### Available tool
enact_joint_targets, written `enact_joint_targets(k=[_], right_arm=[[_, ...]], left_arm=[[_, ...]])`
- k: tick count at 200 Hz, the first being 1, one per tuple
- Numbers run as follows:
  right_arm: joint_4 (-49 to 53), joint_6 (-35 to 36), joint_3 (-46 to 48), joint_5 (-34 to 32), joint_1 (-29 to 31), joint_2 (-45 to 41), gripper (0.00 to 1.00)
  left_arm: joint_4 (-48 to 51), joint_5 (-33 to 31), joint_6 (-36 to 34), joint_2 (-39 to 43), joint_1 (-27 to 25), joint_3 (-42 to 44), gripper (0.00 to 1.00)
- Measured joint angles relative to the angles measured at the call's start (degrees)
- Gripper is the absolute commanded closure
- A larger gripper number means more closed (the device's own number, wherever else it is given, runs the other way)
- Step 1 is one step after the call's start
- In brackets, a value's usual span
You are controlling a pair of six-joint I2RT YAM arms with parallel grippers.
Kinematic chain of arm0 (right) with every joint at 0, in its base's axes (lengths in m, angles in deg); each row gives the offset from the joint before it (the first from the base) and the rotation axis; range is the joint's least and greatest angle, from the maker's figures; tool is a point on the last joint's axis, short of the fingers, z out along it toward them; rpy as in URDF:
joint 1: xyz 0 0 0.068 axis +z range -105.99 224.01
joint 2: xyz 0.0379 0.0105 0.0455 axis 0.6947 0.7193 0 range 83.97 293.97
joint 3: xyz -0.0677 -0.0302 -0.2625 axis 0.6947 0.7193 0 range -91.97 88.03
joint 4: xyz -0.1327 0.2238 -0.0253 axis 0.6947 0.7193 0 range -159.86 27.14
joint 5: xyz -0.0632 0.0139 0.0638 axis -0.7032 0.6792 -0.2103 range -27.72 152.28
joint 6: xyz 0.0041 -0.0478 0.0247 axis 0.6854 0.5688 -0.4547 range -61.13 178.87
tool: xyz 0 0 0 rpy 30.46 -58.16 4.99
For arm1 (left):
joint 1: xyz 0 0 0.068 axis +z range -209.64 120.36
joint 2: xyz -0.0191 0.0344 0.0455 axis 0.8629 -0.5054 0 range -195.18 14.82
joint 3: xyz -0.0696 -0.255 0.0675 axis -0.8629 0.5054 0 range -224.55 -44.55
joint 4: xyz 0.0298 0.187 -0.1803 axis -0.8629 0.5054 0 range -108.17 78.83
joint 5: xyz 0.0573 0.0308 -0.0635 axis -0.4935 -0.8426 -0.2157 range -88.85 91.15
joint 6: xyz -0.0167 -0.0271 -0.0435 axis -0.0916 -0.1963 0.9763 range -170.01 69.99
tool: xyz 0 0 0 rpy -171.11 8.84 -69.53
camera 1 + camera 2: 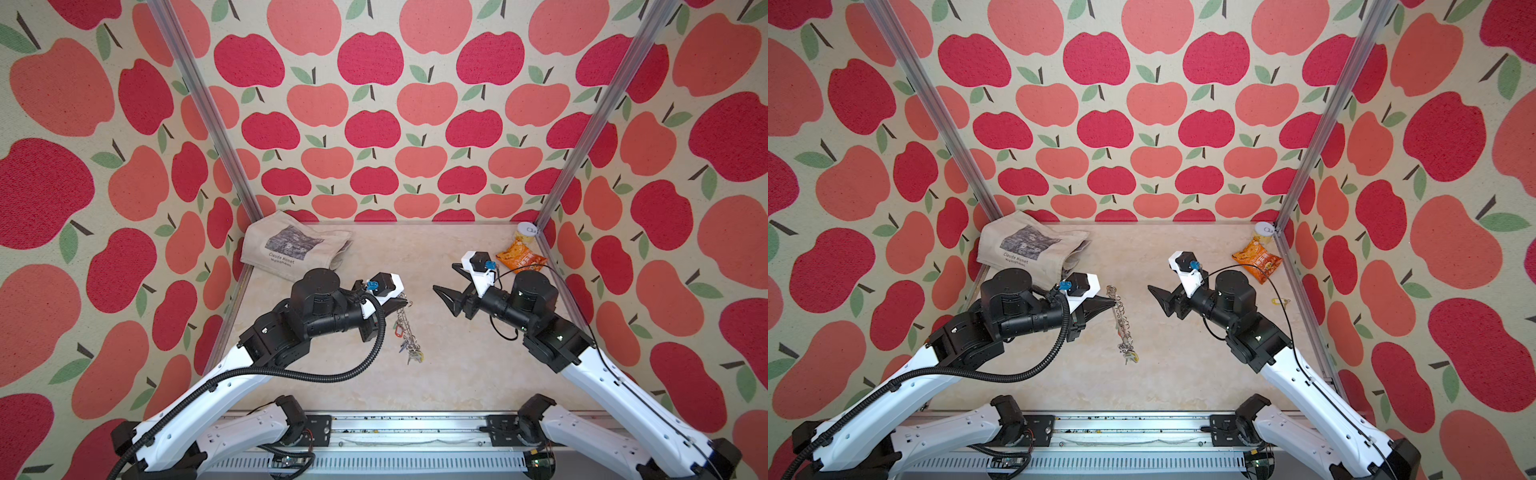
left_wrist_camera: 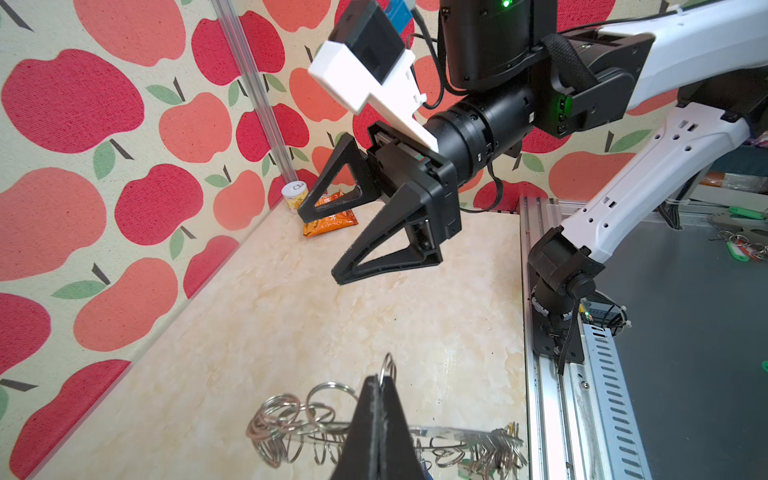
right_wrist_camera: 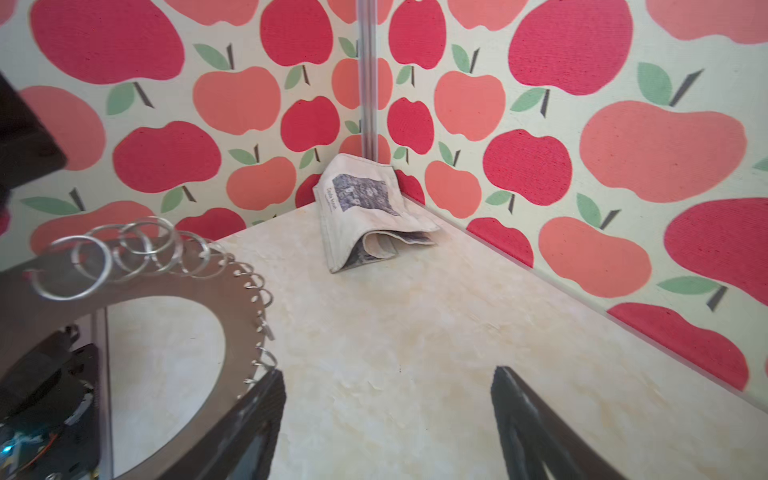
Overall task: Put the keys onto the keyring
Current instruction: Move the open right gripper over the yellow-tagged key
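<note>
The keyring, a large flat grey metal ring plate rimmed with small wire loops, hangs edge-on over the beige marbled surface; whether its lower end touches, I cannot tell. Well left of it and further back, a folded beige cloth bag with a grey printed picture slumps in the corner, flattened, with nothing showing inside. Just left of the keyring, the left claw is clamped tight on its upper rim, apparently to present the loops to the other arm. Small metal keys with coloured plastic tags cluster at its lower end. Right of the keyring, the right claw stands spread and empty, facing it but apart. Further right lies what looks like a loose yellow-tagged key, likely the next pickup. Beyond that, an orange foil snack packet looks sealed, and a small yellow tub has its white lid on, its contents hidden.
</note>
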Motion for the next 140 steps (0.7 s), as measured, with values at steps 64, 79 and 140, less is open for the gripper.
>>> enact_joint_targets(k=[64,79,140], right_arm=[[11.08,-11.69,-1.64,-10.43,-18.29,9.01,0.1],[14.8,-14.73,-3.17,-11.56,-22.21,13.16,0.11],[25.05,-21.22,-7.91,-22.8,-34.01,27.93,0.02]], left_arm=[[-0.74,1.18,1.14,0.17,1.92,2.23,1.0],[-1.57,1.16,1.9,0.55,2.45,3.32,1.0],[-4.31,3.15,3.72,2.25,6.01,6.8,1.0]])
